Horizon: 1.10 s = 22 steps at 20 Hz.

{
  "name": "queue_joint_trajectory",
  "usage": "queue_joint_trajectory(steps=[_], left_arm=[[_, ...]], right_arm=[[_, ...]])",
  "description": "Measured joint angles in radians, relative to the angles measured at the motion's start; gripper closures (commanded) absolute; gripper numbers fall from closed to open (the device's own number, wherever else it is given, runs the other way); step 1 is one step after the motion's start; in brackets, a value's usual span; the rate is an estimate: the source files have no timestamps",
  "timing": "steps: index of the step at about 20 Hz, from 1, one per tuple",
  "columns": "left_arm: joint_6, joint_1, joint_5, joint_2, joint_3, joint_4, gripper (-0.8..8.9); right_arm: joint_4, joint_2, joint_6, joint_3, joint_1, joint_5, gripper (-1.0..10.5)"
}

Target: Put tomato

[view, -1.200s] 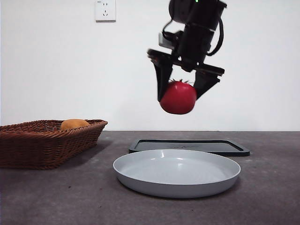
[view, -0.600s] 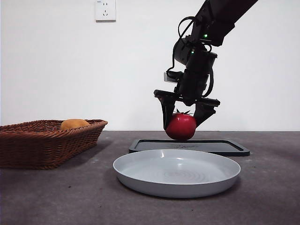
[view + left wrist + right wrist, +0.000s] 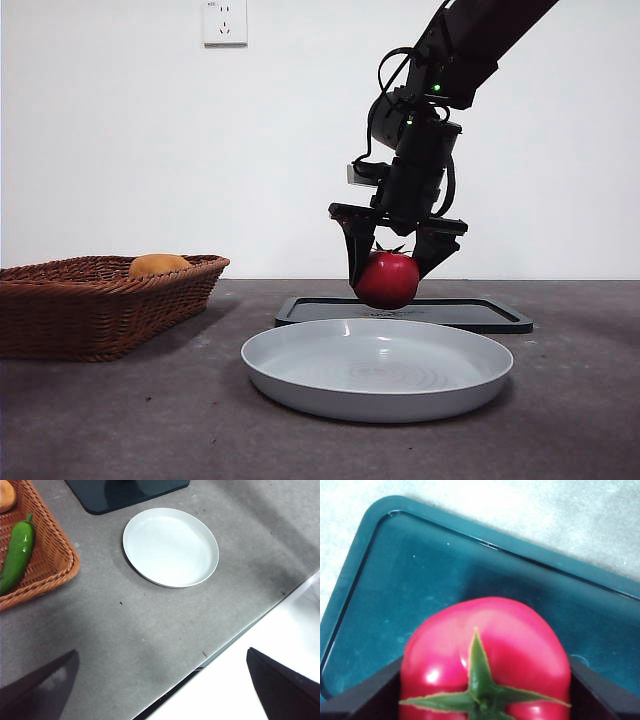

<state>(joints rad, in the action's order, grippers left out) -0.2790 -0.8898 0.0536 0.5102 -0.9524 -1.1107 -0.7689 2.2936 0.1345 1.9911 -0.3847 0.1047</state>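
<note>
Lab bench: bare white wall [image 3: 120, 150], grey tabletop [image 3: 150, 410].

You will find no readable text, label, brand, number or sign in any of the three views. The white wall socket [image 3: 224, 21] high on the wall in the front view carries only its slots, with no lettering you can make out. The arm [image 3: 432, 80] above the table shows a small green light but no marking that you can read.
</note>
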Motion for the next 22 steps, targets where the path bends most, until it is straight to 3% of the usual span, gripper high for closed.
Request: queue_joint_trajectory(steps=[2, 3, 6, 7, 12, 15, 22], left_arm=[[0.0, 0.0, 0.0, 0.0, 0.0, 0.0, 2.33], [0.0, 0.0, 0.0, 0.0, 0.0, 0.0, 2.33], [0.0, 0.0, 0.0, 0.0, 0.0, -0.002, 2.33], [0.0, 0.0, 0.0, 0.0, 0.0, -0.002, 2.33], [0.0, 0.0, 0.0, 0.0, 0.0, -0.002, 2.33], [0.0, 0.0, 0.0, 0.0, 0.0, -0.003, 2.33], [0.034, 0.0, 0.0, 0.0, 0.0, -0.005, 2.33]], right_arm=[[-0.005, 0.0, 0.0, 0.0, 0.002, 0.0, 7.5], [-0.006, 0.0, 0.0, 0.0, 0.002, 0.0, 6.9], [-0.008, 0.0, 0.0, 0.0, 0.003, 0.0, 3.7], [-0.027, 0.002, 0.003, 0.013, 0.004, 0.0, 3.4], [-0.306, 0.008, 0.001, 0.296, 0.004, -0.004, 3.4], [-0.567, 0.006, 0.0, 0.511, -0.01, -0.072, 3.4], [-0.575, -0.202, 0.001, 0.517, -0.076, -0.177, 3.5]])
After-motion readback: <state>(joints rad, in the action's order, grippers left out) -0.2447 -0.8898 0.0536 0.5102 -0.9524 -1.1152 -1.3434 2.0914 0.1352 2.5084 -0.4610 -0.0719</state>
